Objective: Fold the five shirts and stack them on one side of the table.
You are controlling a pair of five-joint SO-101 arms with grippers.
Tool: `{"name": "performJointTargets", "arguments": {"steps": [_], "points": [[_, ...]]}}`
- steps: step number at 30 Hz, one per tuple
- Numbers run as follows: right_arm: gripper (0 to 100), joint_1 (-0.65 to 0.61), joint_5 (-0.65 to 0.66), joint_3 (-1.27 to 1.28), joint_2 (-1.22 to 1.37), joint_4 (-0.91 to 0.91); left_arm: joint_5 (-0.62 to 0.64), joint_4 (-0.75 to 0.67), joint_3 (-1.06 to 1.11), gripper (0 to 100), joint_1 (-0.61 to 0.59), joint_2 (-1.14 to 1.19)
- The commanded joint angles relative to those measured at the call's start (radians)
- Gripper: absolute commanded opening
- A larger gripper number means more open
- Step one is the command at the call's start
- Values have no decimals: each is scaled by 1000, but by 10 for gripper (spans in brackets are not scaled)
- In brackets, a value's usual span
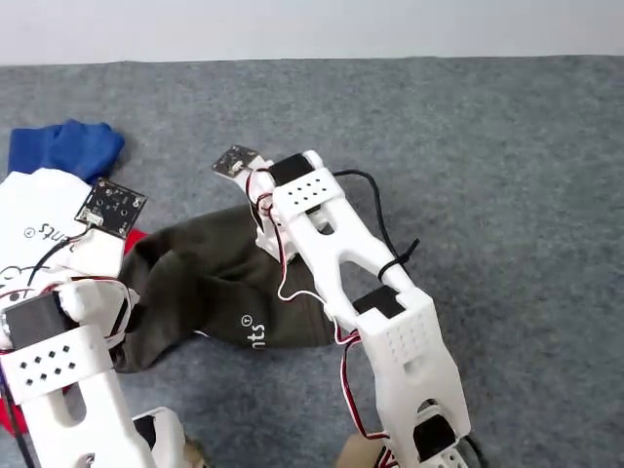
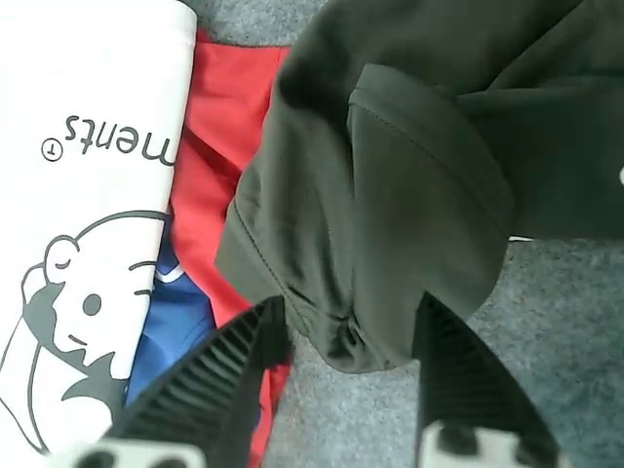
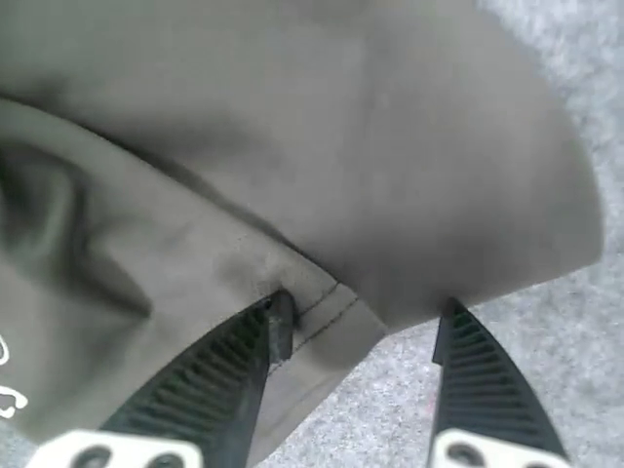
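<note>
A dark olive shirt [image 1: 219,283] lies crumpled in the middle of the grey table. My left gripper [image 2: 346,336] is open, its fingers on either side of a folded corner of the olive shirt [image 2: 390,175]. My right gripper [image 3: 361,322] is open too, straddling a stitched hem of the olive shirt [image 3: 322,146], and one fingertip [image 3: 278,317] touches that hem. At the left lie a white printed shirt [image 1: 39,224], a blue shirt [image 1: 68,146] behind it and a red shirt [image 1: 136,239] partly beneath. The white shirt [image 2: 88,185] and red shirt [image 2: 224,136] sit beside the olive one.
The left arm [image 1: 58,366] stands at the front left, over part of the shirt pile. The right arm [image 1: 341,253] stretches from the front edge to the table's middle. Bare grey table [image 1: 507,175] spreads to the right and back.
</note>
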Motion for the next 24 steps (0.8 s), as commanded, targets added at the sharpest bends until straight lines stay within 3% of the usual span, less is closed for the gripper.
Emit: {"name": "performJointTargets", "arguments": {"steps": [1, 6, 12, 24], "points": [[241, -10, 3, -44, -10, 1, 32, -21, -2, 215, -3, -14], [232, -24, 2, -44, -13, 13, 55, -21, -2, 215, 0, -14], [101, -33, 2, -44, -13, 42, 57, -21, -2, 215, 0, -17], [93, -28, 3, -44, -30, 48, 57, -21, -2, 215, 0, -18]]}}
